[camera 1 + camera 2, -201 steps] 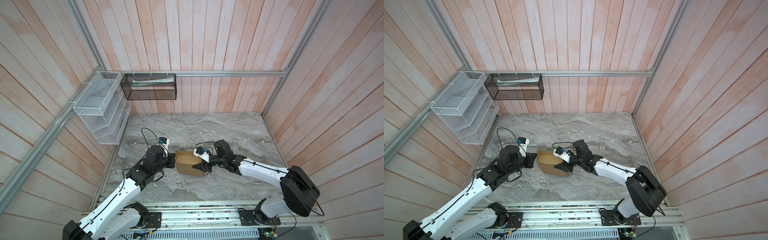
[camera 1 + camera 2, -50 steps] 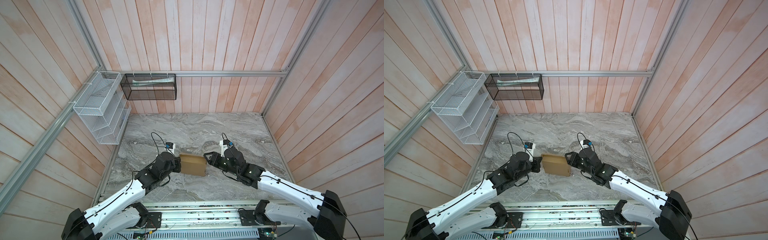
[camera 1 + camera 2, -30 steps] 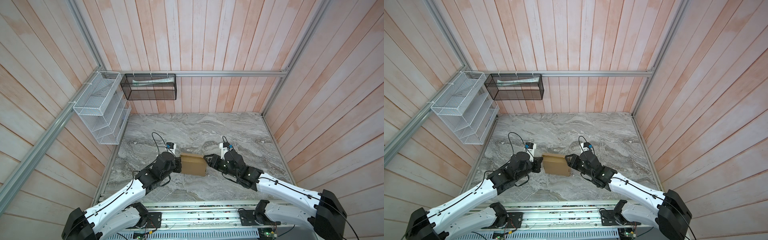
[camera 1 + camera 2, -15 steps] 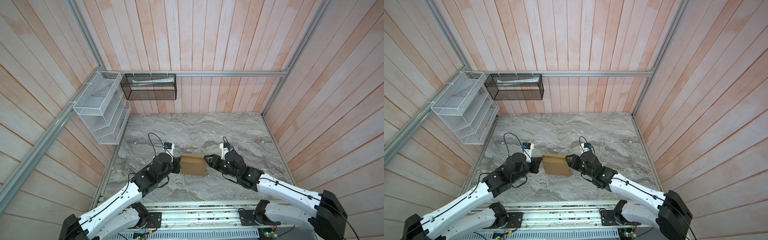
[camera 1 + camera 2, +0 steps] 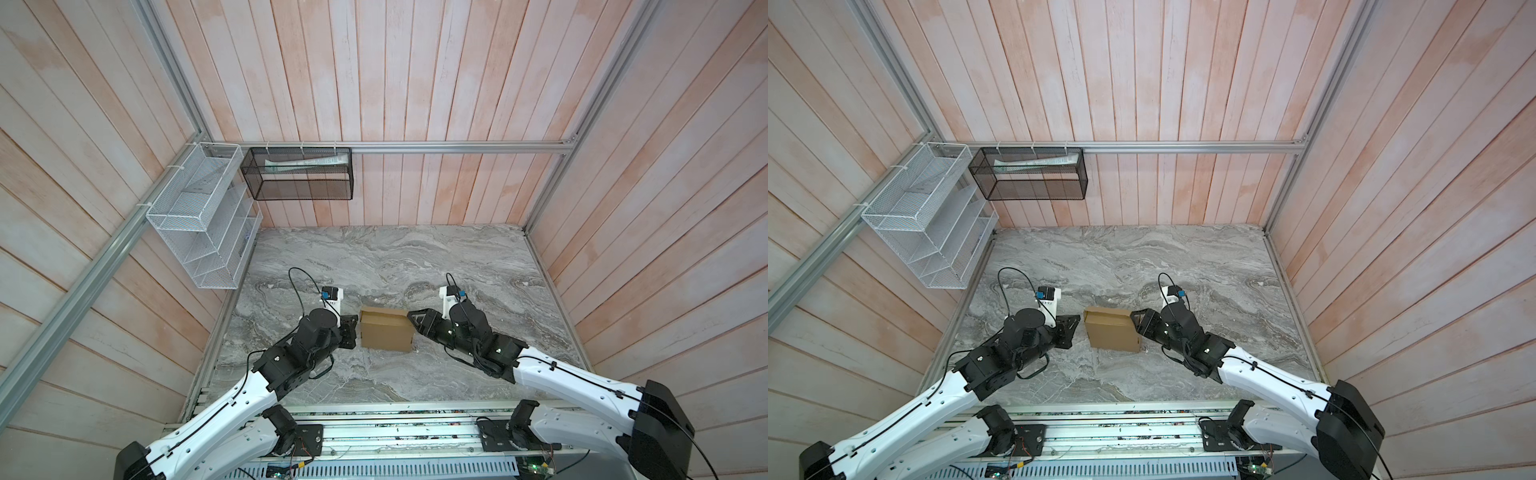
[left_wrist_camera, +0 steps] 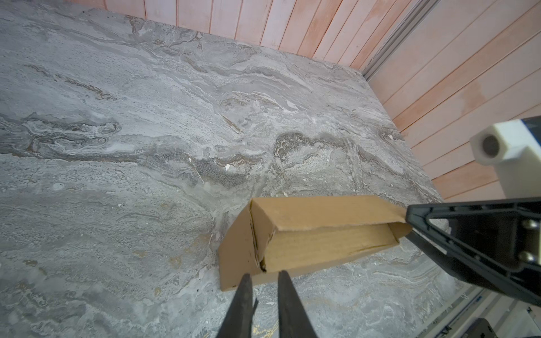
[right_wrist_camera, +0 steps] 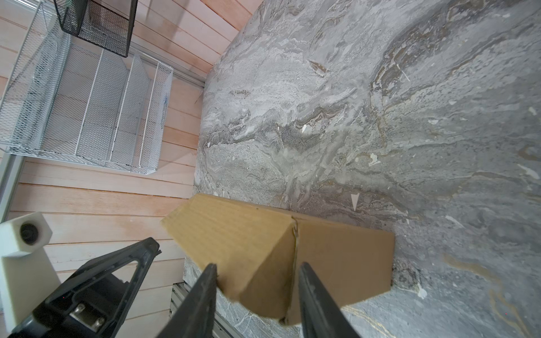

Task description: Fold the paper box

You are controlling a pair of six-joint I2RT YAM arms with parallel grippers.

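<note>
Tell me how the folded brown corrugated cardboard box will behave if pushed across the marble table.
The brown cardboard box may tip rather than slide: it stands upright and tall on the marble table. Likely light, being thin board. Its lid flap gapes, so it may spring open.

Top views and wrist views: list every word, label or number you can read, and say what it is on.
Cardboard box: plain, no print.
Packet in the black basket: marks too small to read.
White rack: blue mark, too blurred to read.

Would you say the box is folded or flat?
Folded: the box sits on the table as a closed block, no flaps spread out.
</note>
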